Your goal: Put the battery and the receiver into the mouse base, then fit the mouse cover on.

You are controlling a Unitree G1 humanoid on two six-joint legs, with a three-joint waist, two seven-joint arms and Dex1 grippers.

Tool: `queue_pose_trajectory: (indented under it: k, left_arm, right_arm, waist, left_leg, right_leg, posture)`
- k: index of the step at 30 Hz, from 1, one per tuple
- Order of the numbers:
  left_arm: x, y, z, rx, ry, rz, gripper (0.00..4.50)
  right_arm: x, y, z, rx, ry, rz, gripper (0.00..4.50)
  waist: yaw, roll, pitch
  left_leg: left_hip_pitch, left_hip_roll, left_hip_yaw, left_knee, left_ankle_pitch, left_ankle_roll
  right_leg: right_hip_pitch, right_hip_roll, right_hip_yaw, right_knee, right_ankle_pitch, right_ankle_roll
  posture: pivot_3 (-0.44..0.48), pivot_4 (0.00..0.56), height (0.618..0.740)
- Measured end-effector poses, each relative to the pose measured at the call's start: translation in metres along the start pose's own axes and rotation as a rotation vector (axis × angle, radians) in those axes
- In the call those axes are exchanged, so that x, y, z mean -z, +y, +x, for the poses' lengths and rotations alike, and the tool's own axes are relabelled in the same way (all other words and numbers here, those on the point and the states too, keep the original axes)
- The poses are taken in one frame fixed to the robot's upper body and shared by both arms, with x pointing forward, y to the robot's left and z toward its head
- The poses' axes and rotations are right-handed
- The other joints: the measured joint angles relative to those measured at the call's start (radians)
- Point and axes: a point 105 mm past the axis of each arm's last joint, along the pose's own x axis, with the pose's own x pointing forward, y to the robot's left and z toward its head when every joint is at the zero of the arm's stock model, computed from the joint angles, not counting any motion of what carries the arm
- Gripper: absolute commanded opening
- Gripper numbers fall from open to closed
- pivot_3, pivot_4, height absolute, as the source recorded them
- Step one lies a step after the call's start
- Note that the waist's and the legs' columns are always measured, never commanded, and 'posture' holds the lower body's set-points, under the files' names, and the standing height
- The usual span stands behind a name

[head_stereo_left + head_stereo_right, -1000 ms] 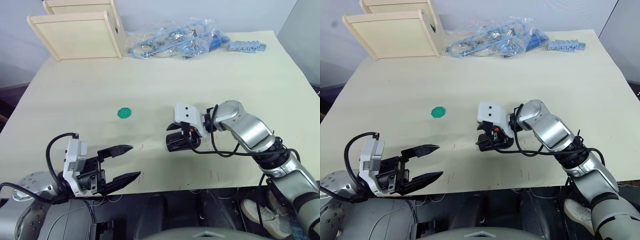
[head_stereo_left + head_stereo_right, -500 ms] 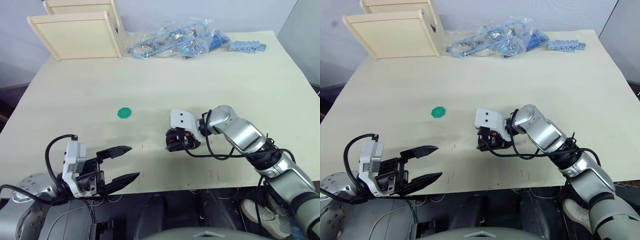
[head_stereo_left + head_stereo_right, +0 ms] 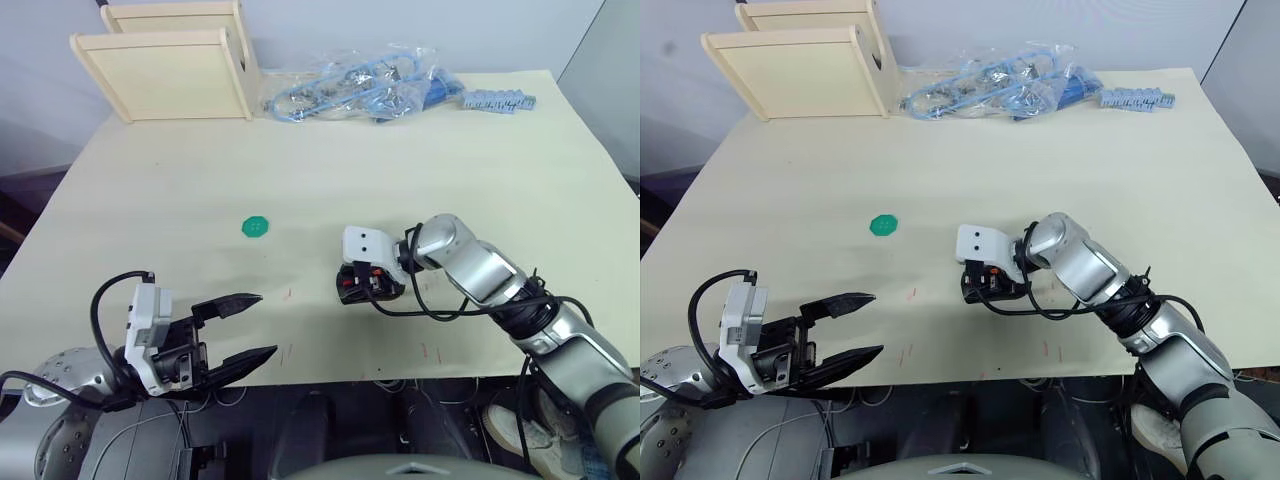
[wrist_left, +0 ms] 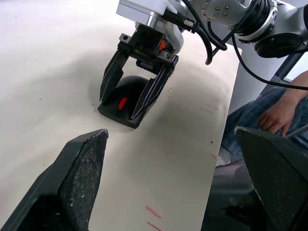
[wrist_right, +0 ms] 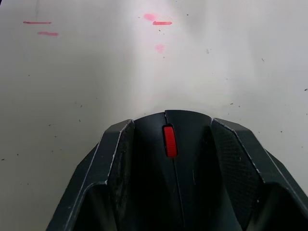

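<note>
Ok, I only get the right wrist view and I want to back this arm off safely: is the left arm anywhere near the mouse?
Observer: No. The left gripper hovers open by the table's front edge, well off to the robot's left of the mouse.
Operator: Anything lying close to the mouse that I could knock?
Observer: The nearest thing is a green disc, flat on the table, farther back and to the left, clearly apart from the mouse.
Operator: Anyone close by?
Observer: Yes. The left wrist view shows a person's hand resting on a knee just beyond the table's edge.
</note>
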Motion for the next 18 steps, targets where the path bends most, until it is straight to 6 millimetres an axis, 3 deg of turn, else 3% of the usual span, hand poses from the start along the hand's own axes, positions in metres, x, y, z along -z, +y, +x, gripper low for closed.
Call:
queue_pose_trajectory:
  k: [7,11,14,18]
  left_arm:
    - [0.0,0.001,0.0,-0.005,-0.004,0.0,4.5]
    - [0.0,0.002,0.0,-0.007,-0.004,0.002,4.5]
    - [0.0,0.003,0.0,-0.008,-0.007,0.005,4.5]
    - [0.001,0.006,-0.001,-0.017,-0.011,-0.001,4.5]
  right_arm:
    - [0.0,0.007,-0.019,0.089,-0.263,0.111,2.62]
    - [-0.012,0.018,-0.047,0.171,-0.481,0.138,2.62]
    - [-0.006,0.022,-0.057,0.225,-0.532,0.189,2.62]
    - [0.011,0.028,-0.067,0.315,-0.674,0.407,2.62]
  waist:
    - [0.011,0.001,0.001]
    - [0.011,0.001,0.002]
    - [0.01,0.001,0.002]
    - [0.01,0.001,0.002]
  left_leg:
    - [-0.005,0.0,0.0,0.0,0.0,0.0]
    - [-0.005,0.001,0.001,0.0,0.0,0.0]
    - [-0.004,0.001,0.001,0.0,0.0,0.0]
    - [-0.004,0.001,0.002,0.0,0.0,0.0]
  right_leg:
    - [-0.003,0.0,0.001,0.0,0.0,0.001]
    - [-0.005,0.0,0.002,0.002,0.0,0.001]
    - [-0.005,0.001,0.002,0.002,0.0,0.0]
    - [-0.005,0.002,0.004,0.003,0.0,0.0]
  posture:
    - [0.0,0.15,0.74]
    - [0.0,0.15,0.74]
    - [0.0,0.15,0.74]
    - [0.0,0.15,0.74]
